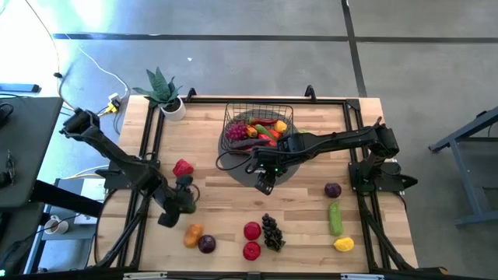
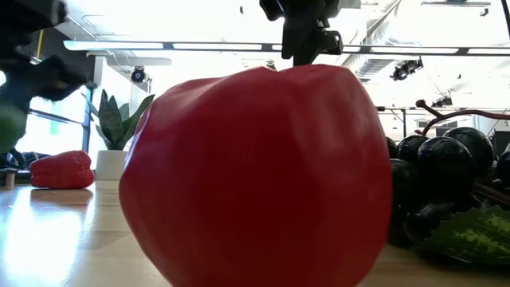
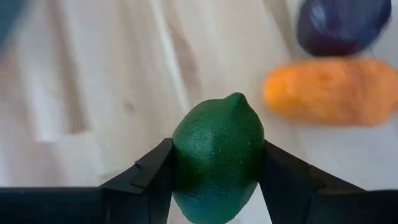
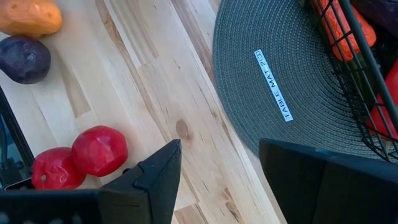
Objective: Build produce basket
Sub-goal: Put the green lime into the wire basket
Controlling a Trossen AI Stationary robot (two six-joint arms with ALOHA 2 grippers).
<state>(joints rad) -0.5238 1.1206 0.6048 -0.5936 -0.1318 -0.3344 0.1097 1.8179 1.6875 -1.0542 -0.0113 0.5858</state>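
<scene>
Left gripper [image 3: 217, 186] is clamped on a dark green, pebbly-skinned lime [image 3: 217, 162], one black finger pressed to each side, above the left part of the table near a red pepper [image 1: 183, 167]. Right gripper [image 4: 217, 171] hangs empty with its fingers apart, over the near edge of the round mat [image 4: 280, 68]. Behind it stands the black wire basket [image 1: 233, 117] at the far middle of the table, resting on that mat; it holds red, orange, yellow and purple pieces packed together, too jumbled to name each one. More produce lies loose on the wood: an orange fruit [image 1: 193, 234] and a dark purple one [image 1: 207, 244] at the near left, two red apples [image 1: 252, 231] and a bunch of dark grapes [image 1: 271, 232] at the near middle, and a purple plum [image 1: 333, 190], a green cucumber [image 1: 335, 218] and a yellow lemon [image 1: 343, 244] at the right. The mat is grey and woven, with a white label. The table [image 1: 210, 194] is pale planked wood in a black frame, and a spiky potted plant [image 1: 165, 93] stands at its far left corner. Around it lies a grey concrete floor.
</scene>
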